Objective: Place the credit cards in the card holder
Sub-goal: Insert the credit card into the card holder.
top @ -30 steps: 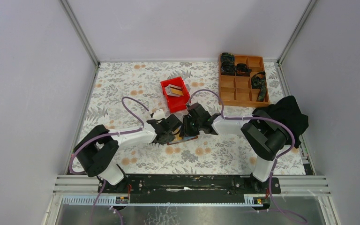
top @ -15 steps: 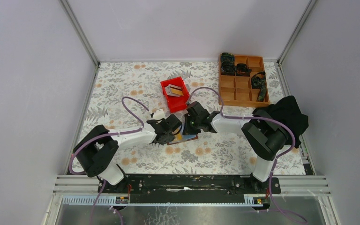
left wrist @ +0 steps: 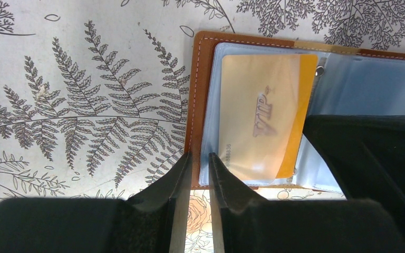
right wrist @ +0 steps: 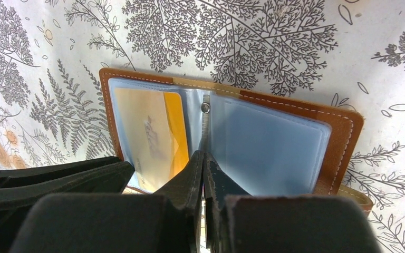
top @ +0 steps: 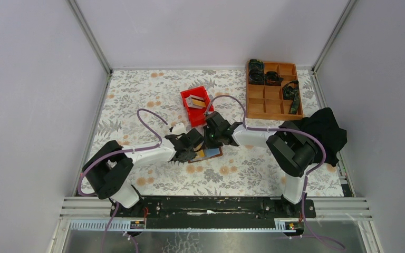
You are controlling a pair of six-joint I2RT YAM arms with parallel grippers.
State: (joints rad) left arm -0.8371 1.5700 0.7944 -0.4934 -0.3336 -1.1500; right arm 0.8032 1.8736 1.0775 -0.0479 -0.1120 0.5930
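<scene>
A gold card (left wrist: 263, 113) is seated in the card holder (right wrist: 343, 132), opened mid-table; the left gripper (left wrist: 196, 174) seems clamped on its edge; the right gripper (right wrist: 204, 168) is held with fingers together, empty; credit cards (top: 196, 101) in the red bin (top: 201, 119) at 12 o'clock must be fetched next.

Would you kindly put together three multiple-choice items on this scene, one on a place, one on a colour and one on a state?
1. Where is the gold card relative to the card holder?
A. under it
B. in one of its clear pockets
C. loose beside it

2. What colour is the bin beyond the card holder?
A. red
B. green
C. white

3. How is the card holder?
A. snapped shut
B. lying open
C. standing on edge

Answers:
1 B, clear plastic covers the card's face in both wrist views.
2 A, the top view shows red walls.
3 B, both leaves lie spread flat with the pockets facing up.
</scene>
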